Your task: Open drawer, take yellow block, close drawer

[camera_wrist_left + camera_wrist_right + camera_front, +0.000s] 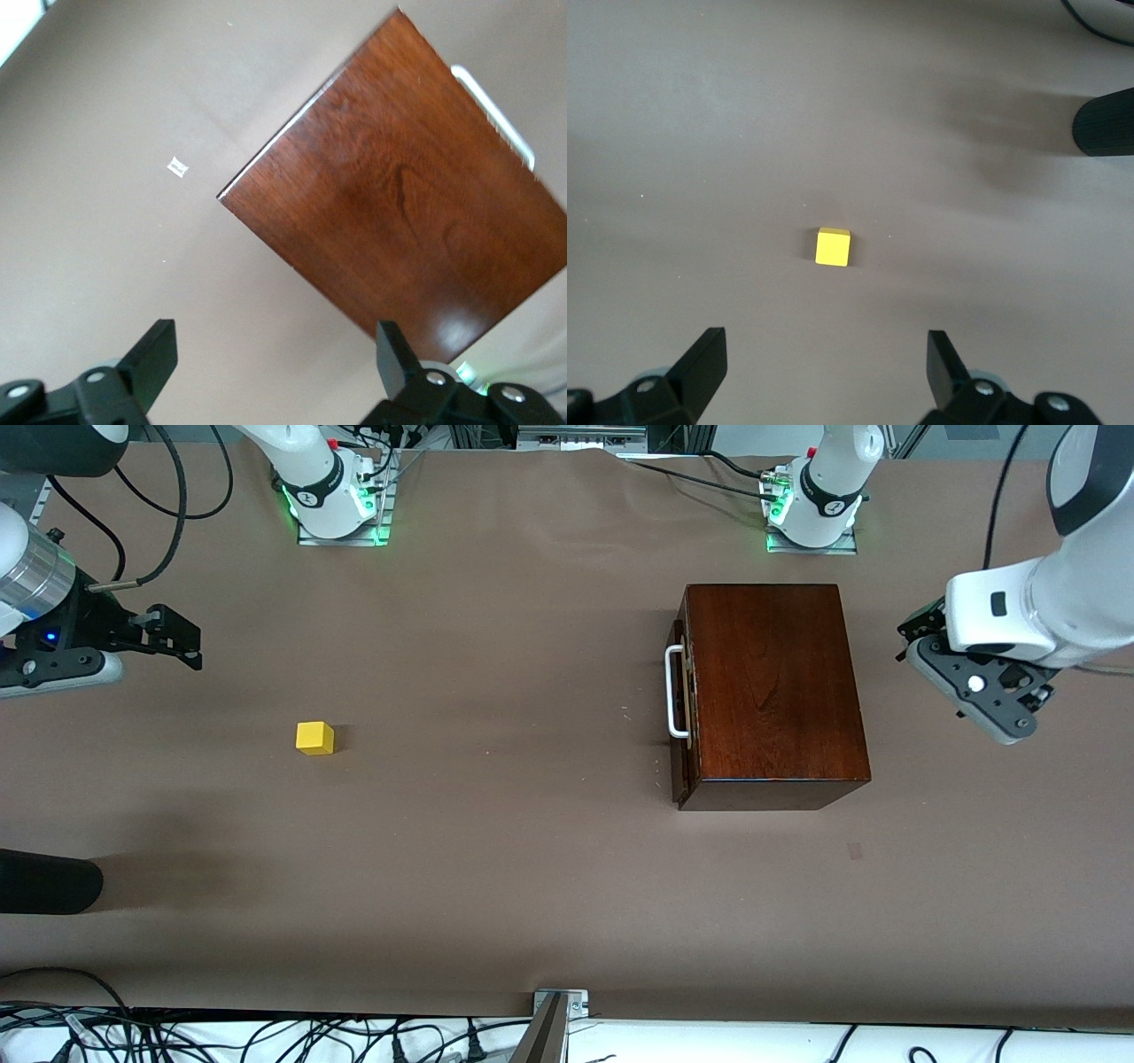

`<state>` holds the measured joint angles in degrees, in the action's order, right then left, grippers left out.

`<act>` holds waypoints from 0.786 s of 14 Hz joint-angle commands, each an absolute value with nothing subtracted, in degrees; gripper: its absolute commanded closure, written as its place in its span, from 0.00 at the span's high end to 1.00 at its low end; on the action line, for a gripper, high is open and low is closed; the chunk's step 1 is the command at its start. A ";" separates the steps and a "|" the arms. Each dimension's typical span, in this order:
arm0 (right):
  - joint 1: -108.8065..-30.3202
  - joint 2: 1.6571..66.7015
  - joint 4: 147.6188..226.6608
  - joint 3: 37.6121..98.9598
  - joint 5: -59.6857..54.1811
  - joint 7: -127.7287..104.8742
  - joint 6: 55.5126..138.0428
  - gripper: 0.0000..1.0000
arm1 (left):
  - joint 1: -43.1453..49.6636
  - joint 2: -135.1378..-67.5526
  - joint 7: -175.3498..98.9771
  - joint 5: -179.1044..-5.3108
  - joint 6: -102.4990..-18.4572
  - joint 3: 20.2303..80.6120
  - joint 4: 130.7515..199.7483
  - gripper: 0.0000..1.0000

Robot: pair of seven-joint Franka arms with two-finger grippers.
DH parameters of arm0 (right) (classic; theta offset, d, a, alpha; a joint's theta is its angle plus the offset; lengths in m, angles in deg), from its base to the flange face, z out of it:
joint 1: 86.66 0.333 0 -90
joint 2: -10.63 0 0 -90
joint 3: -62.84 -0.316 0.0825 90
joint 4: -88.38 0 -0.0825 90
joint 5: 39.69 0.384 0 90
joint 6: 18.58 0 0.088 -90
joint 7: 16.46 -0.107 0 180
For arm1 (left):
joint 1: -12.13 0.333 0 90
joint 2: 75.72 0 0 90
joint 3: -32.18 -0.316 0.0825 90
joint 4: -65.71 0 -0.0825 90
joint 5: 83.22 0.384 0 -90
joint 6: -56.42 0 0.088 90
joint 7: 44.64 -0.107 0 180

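One yellow block (314, 738) on table (496, 868), drawer (680, 700) shut

Shut drawer (680, 717); yellow block (314, 738) on table.

Bright, even overhead light fills all three views. The table (496, 868) carries soft, blurred shadows toward the right arm's end. A pale sheen lies on the glossy wooden box (416, 221). The yellow block (833, 247) looks sharp, casting a faint shadow.

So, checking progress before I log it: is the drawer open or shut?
Shut. The drawer front sits nearly flush with the box, no pale tray showing, and the yellow block lies out on the table.
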<state>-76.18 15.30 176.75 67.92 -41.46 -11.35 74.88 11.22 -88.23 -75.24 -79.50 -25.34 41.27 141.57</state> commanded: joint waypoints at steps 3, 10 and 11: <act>-76.47 15.64 175.39 67.76 -42.06 -10.66 73.97 1.00 | 8.53 -73.71 -54.88 -85.24 -36.74 33.50 160.02 1.00; -76.47 15.72 175.39 67.76 -42.06 -10.66 73.88 1.00 | 8.88 -73.70 -40.95 -84.80 -35.08 31.66 160.46 1.00; -76.47 15.72 175.39 67.76 -41.97 -10.66 73.79 1.00 | 8.88 -73.70 -40.60 -84.80 -34.90 31.66 160.46 1.00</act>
